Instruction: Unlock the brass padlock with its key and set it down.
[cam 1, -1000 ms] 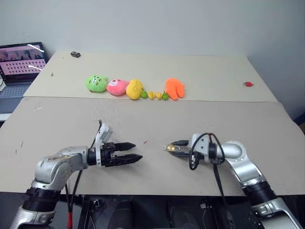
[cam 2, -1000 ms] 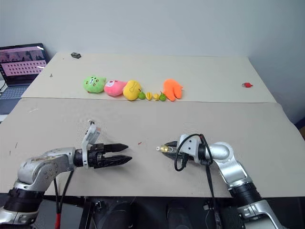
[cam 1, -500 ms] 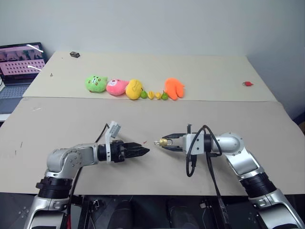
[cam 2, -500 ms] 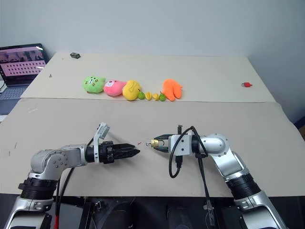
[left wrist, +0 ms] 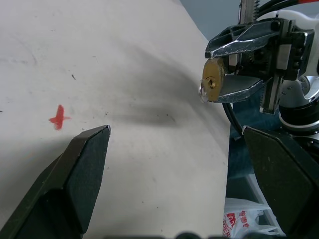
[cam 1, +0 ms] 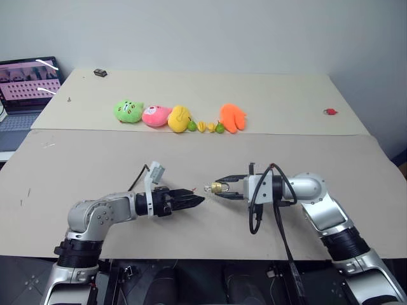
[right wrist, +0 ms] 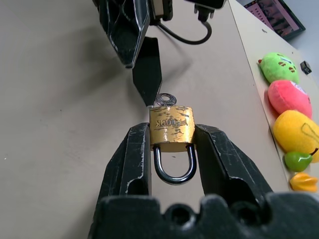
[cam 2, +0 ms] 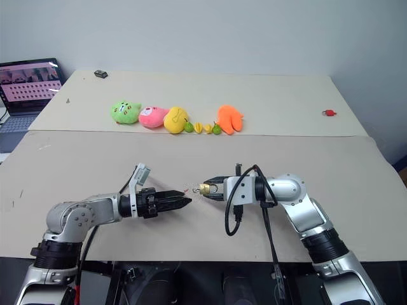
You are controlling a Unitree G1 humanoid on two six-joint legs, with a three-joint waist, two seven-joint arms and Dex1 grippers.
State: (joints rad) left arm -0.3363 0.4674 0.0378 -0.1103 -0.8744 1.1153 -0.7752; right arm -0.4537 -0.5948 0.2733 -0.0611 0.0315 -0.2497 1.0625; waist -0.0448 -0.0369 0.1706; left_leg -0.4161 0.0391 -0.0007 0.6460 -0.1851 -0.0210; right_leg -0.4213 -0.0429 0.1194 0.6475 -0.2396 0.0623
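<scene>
Head views: the right gripper (cam 1: 219, 189) holds the brass padlock (cam 1: 220, 188) above the table (cam 1: 191, 159), just beside a small red cross mark (cam 2: 186, 190) on the surface; the lock sits at the very tips of the fingers, facing the left gripper (cam 1: 197, 201). The left gripper points at the padlock from close by, its tips near but apart from it, and well clear of the row of plush toys (cam 1: 178, 118) farther back on the table. Left wrist view: the left gripper's two black fingers (left wrist: 79, 164) stand wide apart with nothing between them; the padlock (left wrist: 213, 80) lies ahead of them, its keyhole face towards the camera, clamped between the right gripper's fingers. Right wrist view: the right gripper's jaws are partly closed on the padlock's brass body (right wrist: 171, 129), one finger on each side, shackle (right wrist: 174, 165) pointing back into the gripper. A key (right wrist: 165, 98) protrudes from the padlock's far end, towards the left gripper's finger (right wrist: 146, 69).
</scene>
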